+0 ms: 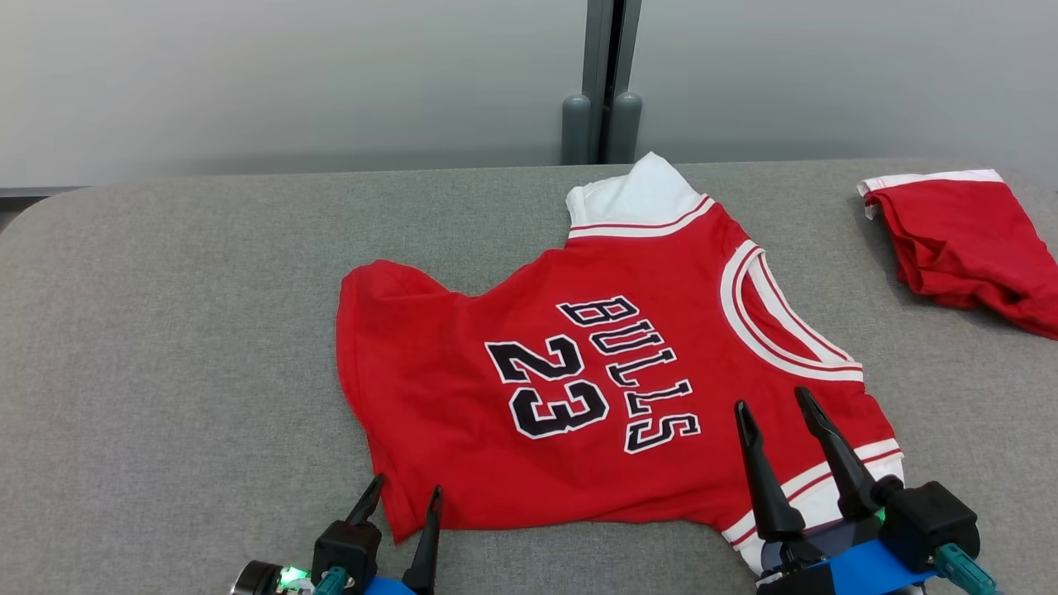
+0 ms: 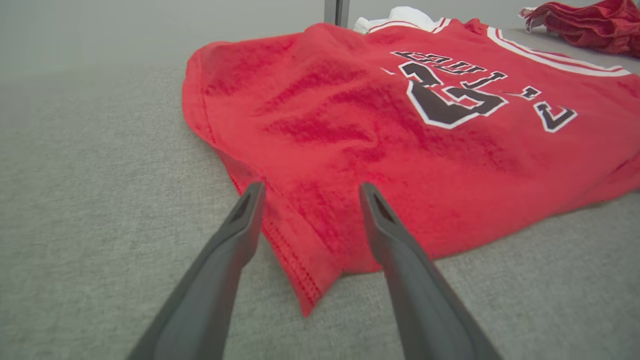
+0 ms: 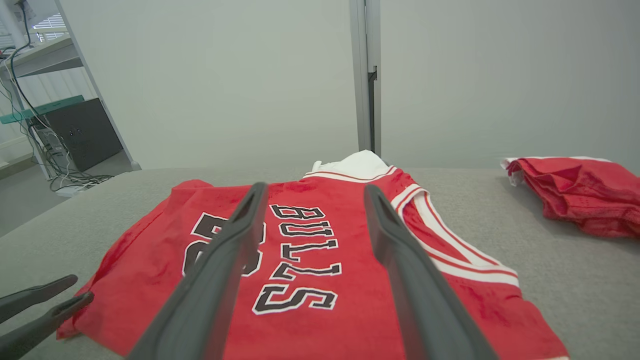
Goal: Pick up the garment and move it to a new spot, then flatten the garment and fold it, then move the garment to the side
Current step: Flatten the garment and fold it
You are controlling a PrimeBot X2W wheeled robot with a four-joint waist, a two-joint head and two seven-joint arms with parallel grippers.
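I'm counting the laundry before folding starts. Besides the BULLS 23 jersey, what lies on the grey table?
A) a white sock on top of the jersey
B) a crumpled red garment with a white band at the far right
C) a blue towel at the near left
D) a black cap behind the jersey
B: a crumpled red garment with a white band lies at the table's far right, apart from the jersey.

A grey fabric-covered table (image 1: pixel 165 330) carries a red Bulls 23 jersey (image 1: pixel 579 372), spread flat just ahead of the left gripper (image 1: pixel 407 483) and beneath the right gripper (image 1: pixel 773 397). A crumpled red garment (image 1: pixel 967 240) lies well off to that gripper's right.
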